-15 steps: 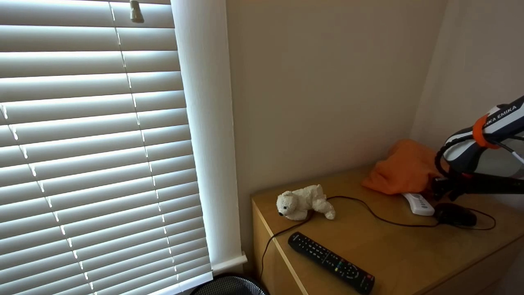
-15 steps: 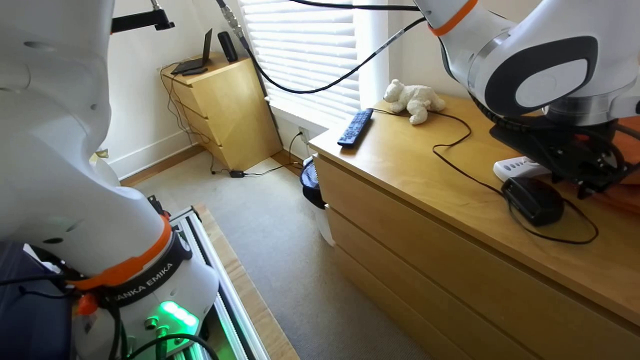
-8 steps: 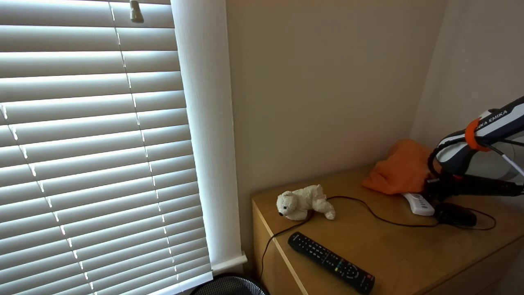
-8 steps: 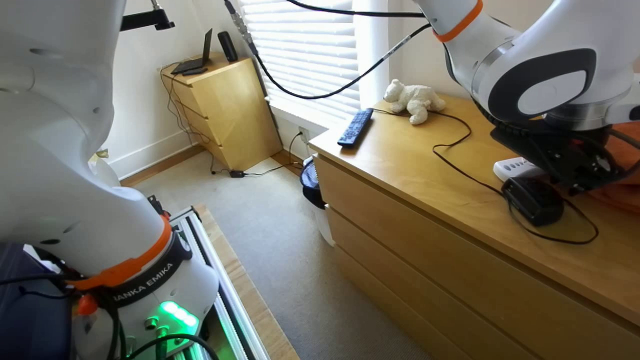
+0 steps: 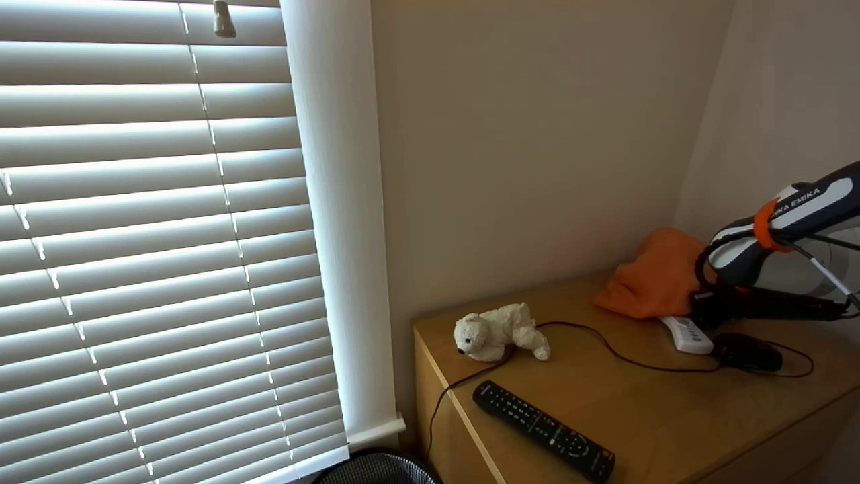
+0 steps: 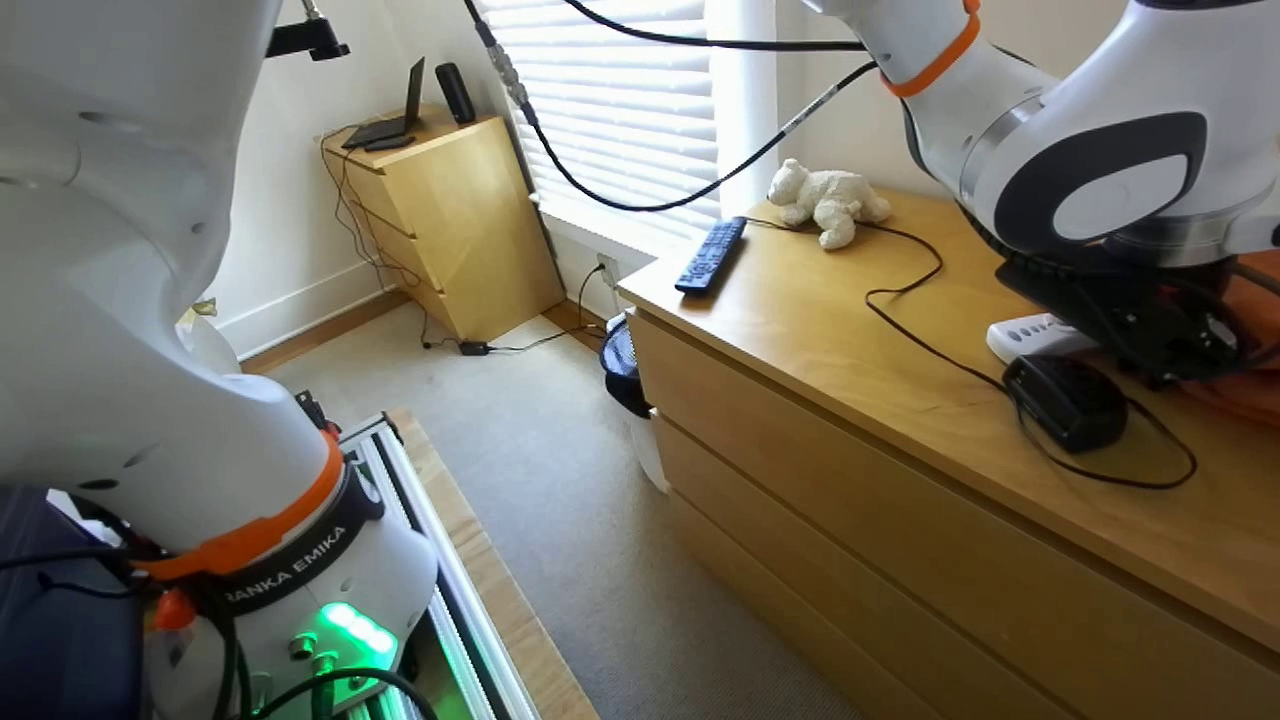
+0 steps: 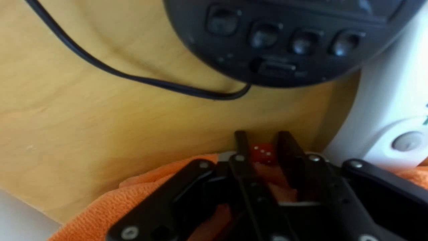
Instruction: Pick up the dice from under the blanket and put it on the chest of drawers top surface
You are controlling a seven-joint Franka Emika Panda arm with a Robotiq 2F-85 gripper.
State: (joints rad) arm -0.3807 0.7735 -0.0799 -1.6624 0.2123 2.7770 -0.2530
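The small red dice with white pips (image 7: 262, 153) shows in the wrist view, between the two fingertips at the edge of the orange blanket (image 7: 140, 197). My gripper (image 7: 261, 142) is narrowed, with the finger pads close against both sides of the dice. Orange cloth shows behind the dice, between the fingers. In an exterior view the gripper (image 5: 699, 312) is low at the near edge of the orange blanket (image 5: 655, 275). The dice is hidden in both exterior views. The chest of drawers top (image 6: 830, 330) is light wood.
A black corded device (image 6: 1065, 400) and a white remote (image 6: 1035, 335) lie beside the gripper; both show close in the wrist view. A thin black cord (image 5: 625, 356) crosses the top. A white toy bear (image 5: 500, 333) and black remote (image 5: 544, 430) lie farther away.
In an exterior view the arm and gripper have moved steadily a little to the left, along the blanket. The blanket, remotes and bear have not visibly moved.
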